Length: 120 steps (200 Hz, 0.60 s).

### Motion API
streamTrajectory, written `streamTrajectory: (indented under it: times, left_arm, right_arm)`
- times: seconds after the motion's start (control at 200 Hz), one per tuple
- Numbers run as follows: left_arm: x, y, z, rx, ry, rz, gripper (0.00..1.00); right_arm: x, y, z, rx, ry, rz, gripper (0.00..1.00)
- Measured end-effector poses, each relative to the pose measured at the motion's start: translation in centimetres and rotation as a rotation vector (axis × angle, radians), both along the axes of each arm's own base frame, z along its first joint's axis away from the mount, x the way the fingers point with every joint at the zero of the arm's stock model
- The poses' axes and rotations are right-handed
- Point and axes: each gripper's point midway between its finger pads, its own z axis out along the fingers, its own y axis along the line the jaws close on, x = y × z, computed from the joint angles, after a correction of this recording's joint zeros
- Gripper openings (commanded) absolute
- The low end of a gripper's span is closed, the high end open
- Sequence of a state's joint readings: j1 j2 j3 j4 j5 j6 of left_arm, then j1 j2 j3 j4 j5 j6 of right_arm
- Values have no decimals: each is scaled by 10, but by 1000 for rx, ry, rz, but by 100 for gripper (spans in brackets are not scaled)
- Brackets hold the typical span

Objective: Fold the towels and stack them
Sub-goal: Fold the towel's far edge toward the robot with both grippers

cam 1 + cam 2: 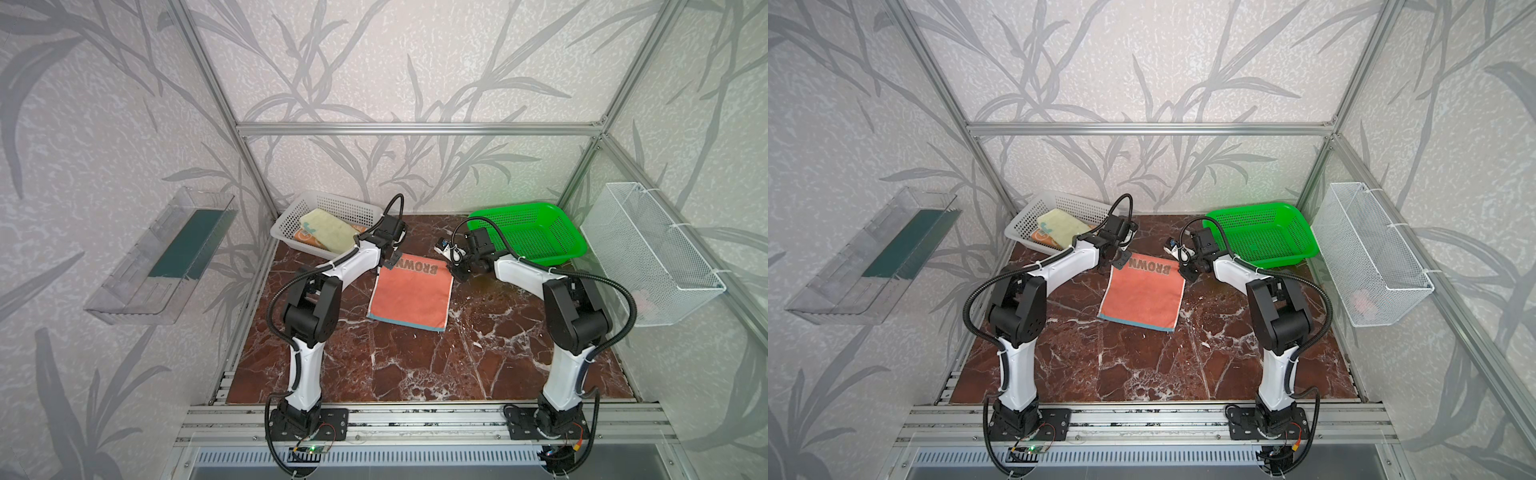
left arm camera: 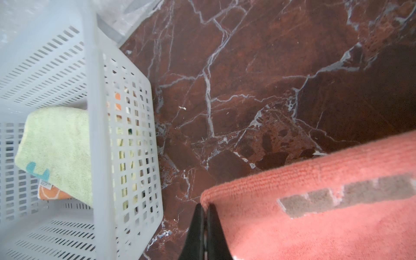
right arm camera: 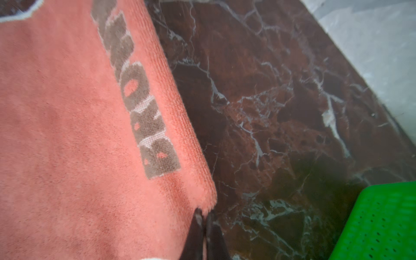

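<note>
A salmon-pink towel (image 1: 409,295) (image 1: 1142,297) with brown letters lies on the marble table with its far edge lifted in both top views. My left gripper (image 1: 392,262) (image 2: 204,208) is shut on its far left corner. The right gripper (image 1: 455,272) (image 3: 203,213) pinches the far right corner, jaws shut on the cloth. Both held corners sit at the towel's far edge (image 2: 292,173) (image 3: 175,108). A folded pale yellow towel (image 1: 328,230) (image 2: 56,146) with a teal figure lies in the white basket (image 1: 291,212) (image 2: 132,144), on top of an orange towel (image 1: 305,240) (image 2: 48,193).
A green basket (image 1: 528,232) (image 3: 382,220) stands at the back right, close behind my right arm. A white wire basket (image 1: 648,253) hangs on the right wall and a clear plastic bin (image 1: 162,257) on the left wall. The cage frame bounds the table.
</note>
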<state>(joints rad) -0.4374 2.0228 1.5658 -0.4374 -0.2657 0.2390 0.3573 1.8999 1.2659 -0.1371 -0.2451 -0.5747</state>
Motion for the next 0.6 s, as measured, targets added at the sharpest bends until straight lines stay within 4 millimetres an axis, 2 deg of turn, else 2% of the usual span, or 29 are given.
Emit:
streamTrajectory:
  times: [0.265, 0.6]
  left_arm:
    - [-21, 13, -9, 3, 0, 28, 0]
    - [-48, 23, 18, -61, -20, 92, 0]
  right_arm:
    - [-26, 12, 16, 84, -7, 79, 0]
    - [-67, 27, 15, 102, 93, 168, 0]
